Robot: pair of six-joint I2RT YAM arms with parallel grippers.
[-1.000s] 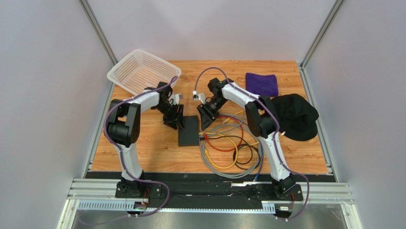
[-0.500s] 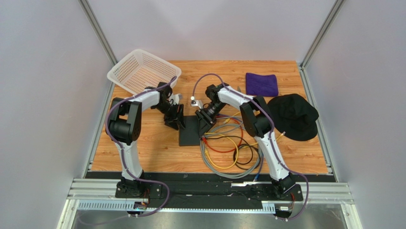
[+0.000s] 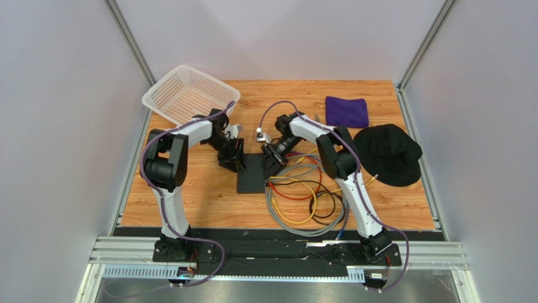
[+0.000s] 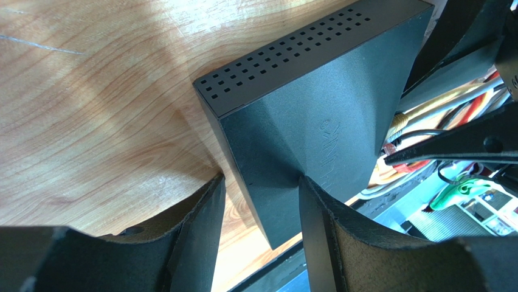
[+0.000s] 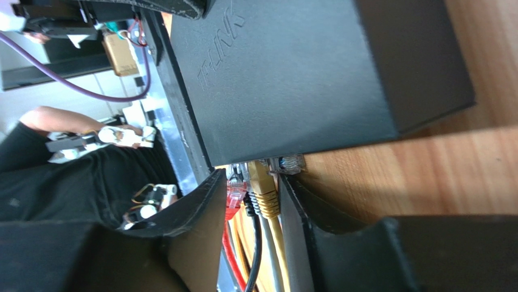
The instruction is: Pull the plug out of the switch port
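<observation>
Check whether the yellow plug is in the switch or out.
In. The right wrist view shows the yellow plug seated in the switch edge.

Matte-black switch [image 3: 251,173], lying flat at the centre of the table [image 3: 189,202], long axis 12-to-6 o'clock; sockets on its 3 o'clock edge hold a yellow plug [image 5: 262,182] and a red plug [image 5: 234,190].

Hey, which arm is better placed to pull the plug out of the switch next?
Right. The right end effector flanks the red plug and yellow plug at the switch ports, so it likely just needs to close and pull. The left end effector straddles the opposite edge.
</observation>
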